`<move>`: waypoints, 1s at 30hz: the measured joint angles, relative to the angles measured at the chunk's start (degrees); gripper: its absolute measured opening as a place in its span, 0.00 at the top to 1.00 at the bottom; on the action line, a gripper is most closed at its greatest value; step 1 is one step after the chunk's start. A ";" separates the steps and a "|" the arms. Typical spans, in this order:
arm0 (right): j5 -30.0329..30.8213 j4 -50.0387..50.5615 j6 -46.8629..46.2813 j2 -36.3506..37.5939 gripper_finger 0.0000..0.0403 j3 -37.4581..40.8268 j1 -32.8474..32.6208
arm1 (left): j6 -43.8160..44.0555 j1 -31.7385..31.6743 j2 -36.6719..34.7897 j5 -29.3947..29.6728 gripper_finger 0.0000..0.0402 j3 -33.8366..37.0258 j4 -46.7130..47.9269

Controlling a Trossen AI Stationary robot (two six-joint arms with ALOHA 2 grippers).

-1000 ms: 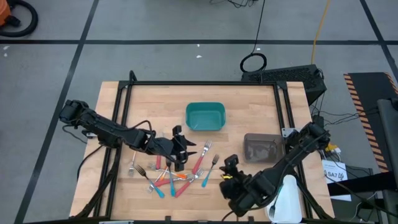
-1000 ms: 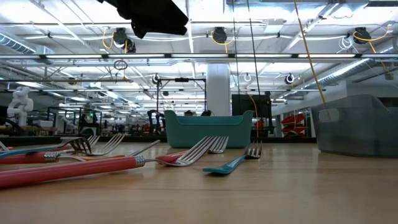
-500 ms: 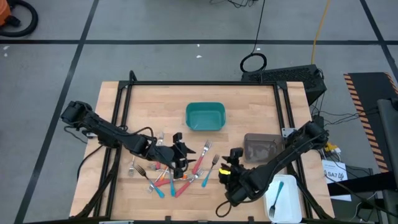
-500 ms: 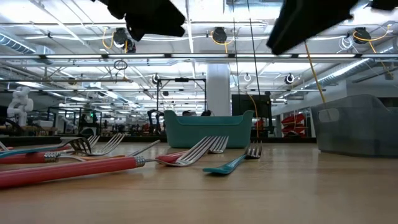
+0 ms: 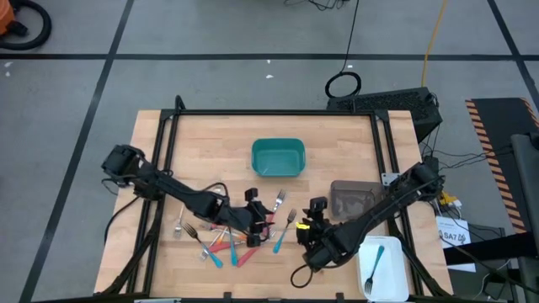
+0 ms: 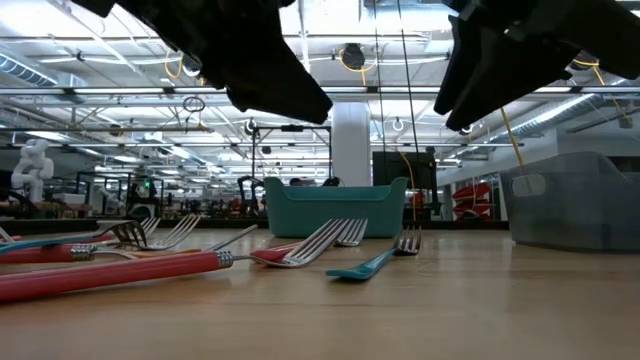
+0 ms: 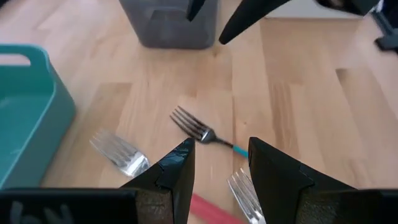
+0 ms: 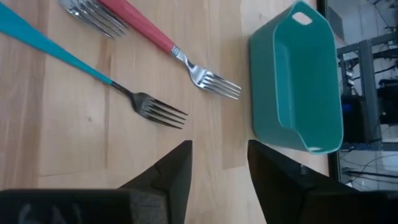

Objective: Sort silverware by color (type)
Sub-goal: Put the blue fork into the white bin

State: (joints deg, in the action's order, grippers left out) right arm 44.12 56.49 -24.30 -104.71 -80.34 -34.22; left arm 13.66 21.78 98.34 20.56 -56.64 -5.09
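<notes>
The silverware lies in a loose pile (image 5: 226,242) of red, orange and teal-handled forks on the wooden table, left of its middle. One teal fork (image 5: 284,232) lies flat at the pile's right edge, beside a red fork (image 8: 144,29). My left gripper (image 5: 253,222) hangs open, slanting down over the right part of the pile, with a red handle (image 7: 210,208) and fork tines (image 7: 193,127) below it. My right gripper (image 5: 313,222) hangs open just right of the teal fork (image 8: 81,65), also slanting down. Both (image 6: 255,60) (image 6: 520,60) stay above the table.
A teal bin (image 5: 278,157) stands at the table's far middle. A grey bin (image 5: 356,200) stands at the right. A white tray (image 5: 389,273) at the near right corner holds a teal fork (image 5: 375,264). Bare wood lies between the pile and the bins.
Both grippers have come down toward the table. My left gripper has moved toward the near edge and right, over the pile's right part. My right arm has swung off the white tray, uncovering the teal fork in it, and its gripper has rolled. The forks have not moved.
</notes>
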 joint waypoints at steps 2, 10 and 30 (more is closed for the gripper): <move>-1.03 -1.73 1.47 0.00 0.66 0.00 0.47 | 0.80 0.00 1.82 0.00 0.63 -2.67 1.26; -4.40 -5.30 1.91 0.00 0.75 0.00 0.42 | 4.69 0.43 11.86 0.04 0.63 -16.75 17.02; -5.29 8.60 -19.91 3.12 0.84 -0.02 -13.79 | 10.90 0.05 22.96 0.54 0.63 -30.30 27.33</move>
State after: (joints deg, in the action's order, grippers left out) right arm 38.83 65.09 -44.21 -101.58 -80.36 -48.01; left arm 24.56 21.83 121.30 21.10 -86.94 22.24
